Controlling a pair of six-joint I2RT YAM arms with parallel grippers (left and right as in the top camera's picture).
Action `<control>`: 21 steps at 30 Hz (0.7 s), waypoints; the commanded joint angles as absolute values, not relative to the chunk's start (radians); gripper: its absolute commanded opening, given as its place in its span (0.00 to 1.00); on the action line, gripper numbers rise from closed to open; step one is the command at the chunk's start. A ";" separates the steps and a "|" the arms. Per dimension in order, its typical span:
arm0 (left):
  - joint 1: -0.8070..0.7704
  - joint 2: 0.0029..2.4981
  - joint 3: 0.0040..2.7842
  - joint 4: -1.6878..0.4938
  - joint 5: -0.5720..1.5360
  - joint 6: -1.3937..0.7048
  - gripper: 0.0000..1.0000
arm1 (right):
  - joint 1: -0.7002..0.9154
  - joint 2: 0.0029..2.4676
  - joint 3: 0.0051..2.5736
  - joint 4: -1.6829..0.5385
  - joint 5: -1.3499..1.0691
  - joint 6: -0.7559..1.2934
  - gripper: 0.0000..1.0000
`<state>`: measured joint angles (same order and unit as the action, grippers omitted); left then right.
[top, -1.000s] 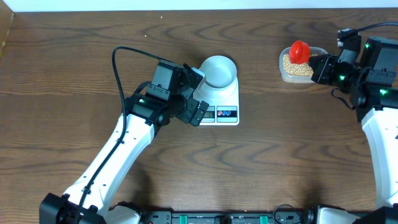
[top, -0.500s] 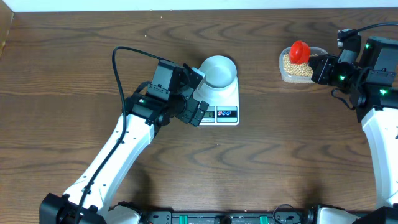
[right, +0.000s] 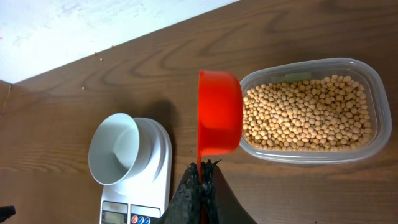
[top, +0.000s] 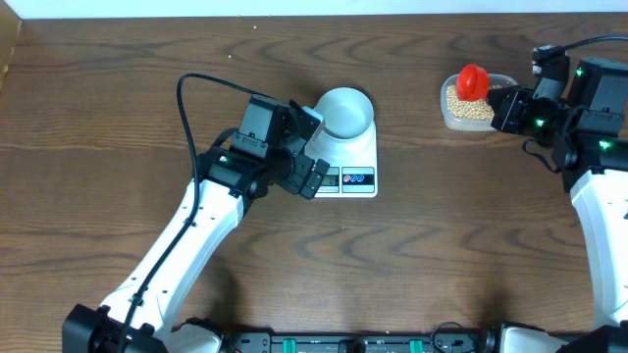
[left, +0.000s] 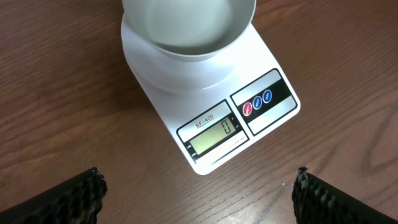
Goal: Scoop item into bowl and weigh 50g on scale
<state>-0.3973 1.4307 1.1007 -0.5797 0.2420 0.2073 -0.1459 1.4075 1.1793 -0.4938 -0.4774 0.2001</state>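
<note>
On the white scale [top: 348,157] the pale bowl [top: 343,112] sits empty and the display reads zero. Nothing has been weighed yet, and all the soybeans [right: 305,121] lie in the clear plastic tub [right: 373,81] well to the right, so the scooping, pouring and trimming to weight look to be left. The left gripper [left: 199,193] hovers by the scale's front edge with fingers spread wide and empty, while the right gripper [right: 200,186] is clamped on the handle of a red scoop [right: 219,112] at the tub's end. Only the cup's outer wall shows, so whether it holds beans cannot be told, and its handle is mostly hidden.
</note>
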 commanded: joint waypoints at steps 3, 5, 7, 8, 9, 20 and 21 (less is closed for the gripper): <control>-0.395 1.431 1.102 -0.584 0.258 0.216 0.98 | -0.149 1.410 1.196 -0.494 -0.477 0.185 0.01; -0.395 1.431 1.102 -0.584 0.258 0.216 0.98 | -0.149 1.410 1.196 -0.495 -0.477 0.185 0.01; -0.395 1.431 1.102 -0.588 0.258 0.216 0.98 | -0.149 1.410 1.196 -0.494 -0.476 0.185 0.01; -0.395 1.431 1.102 -0.591 0.258 0.216 0.98 | -0.149 1.410 1.196 -0.494 -0.476 0.185 0.01; -0.395 1.431 1.102 -0.595 0.258 0.216 0.98 | -0.149 1.410 1.196 -0.494 -0.476 0.185 0.01; -0.395 1.431 1.101 -0.603 0.258 0.216 0.98 | -0.149 1.410 1.196 -0.497 -0.477 0.185 0.01; -0.395 1.431 1.101 -0.602 0.258 0.216 0.98 | -0.149 1.410 1.196 -0.499 -0.477 0.185 0.01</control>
<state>-0.3973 1.4307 1.1011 -0.5987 0.2420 0.2073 -0.1459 1.4075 1.1793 -0.4953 -0.4774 0.2001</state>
